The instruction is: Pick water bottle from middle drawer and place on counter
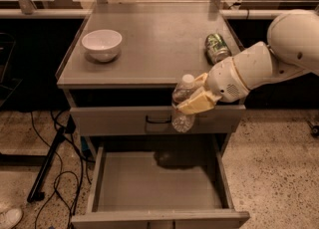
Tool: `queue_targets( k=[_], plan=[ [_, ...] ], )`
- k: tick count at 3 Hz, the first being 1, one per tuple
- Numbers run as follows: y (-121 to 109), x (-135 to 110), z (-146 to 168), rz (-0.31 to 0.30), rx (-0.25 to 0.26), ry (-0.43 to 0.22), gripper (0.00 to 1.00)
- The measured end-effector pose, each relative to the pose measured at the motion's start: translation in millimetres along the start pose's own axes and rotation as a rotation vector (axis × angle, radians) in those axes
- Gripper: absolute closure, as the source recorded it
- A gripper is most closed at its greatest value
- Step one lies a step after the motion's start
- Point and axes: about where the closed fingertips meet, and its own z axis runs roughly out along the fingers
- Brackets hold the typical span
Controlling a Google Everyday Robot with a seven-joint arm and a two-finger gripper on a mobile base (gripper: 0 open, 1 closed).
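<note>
My gripper [192, 98] is shut on the water bottle [183, 104], a small clear bottle with a white cap, held upright. It hangs in front of the cabinet, with its cap just above the counter's front edge and its base over the drawer front below. The middle drawer [159, 182] is pulled open beneath it, its grey floor bare with a shadow at the back. The counter [154, 44] lies behind and above the bottle.
A white bowl [101, 44] stands on the counter's left side. A green-and-silver drink can [217, 48] lies on its right side, close to my arm. The upper drawer front with a dark handle [158, 120] is closed. Cables and a stand leg lie on the floor at left.
</note>
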Motion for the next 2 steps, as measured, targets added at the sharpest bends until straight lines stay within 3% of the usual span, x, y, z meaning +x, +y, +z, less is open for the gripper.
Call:
queue_targets(
  k=[1,2],
  plan=[
    [-0.4,1.1,-2.0,0.006,-0.008,-0.006,1.0],
    [-5.0,-9.4,-25.9,-0.001,0.014,-0.009,1.0]
  ],
)
